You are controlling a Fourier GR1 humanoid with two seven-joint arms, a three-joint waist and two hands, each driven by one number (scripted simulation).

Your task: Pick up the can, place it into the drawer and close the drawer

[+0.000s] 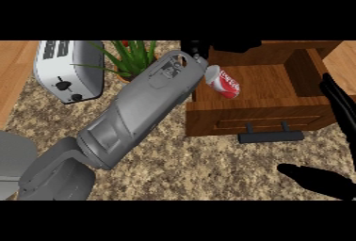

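Currently the granite counter [208, 164] fills most of the head view. Left forearm [139, 113] runs diagonally from lower left up toward the open wooden drawer [264, 120]. Drawer is pulled out, with a dark handle [271, 136] on its front panel. White toaster [66, 70] stands at upper left, and a green potted plant [132, 54] sits just beside it, partly behind the forearm. Left hand [198, 47] shows only as a dark shape past the wrist at the drawer's back left corner; finger state: cannot tell. Right hand [327, 181] sits at the lower right edge, fingers straight and spread, holding nothing. Red and white can [224, 82] lies tilted inside the drawer, at its left side, just beside the left wrist; whether anything grips it cannot be seen.
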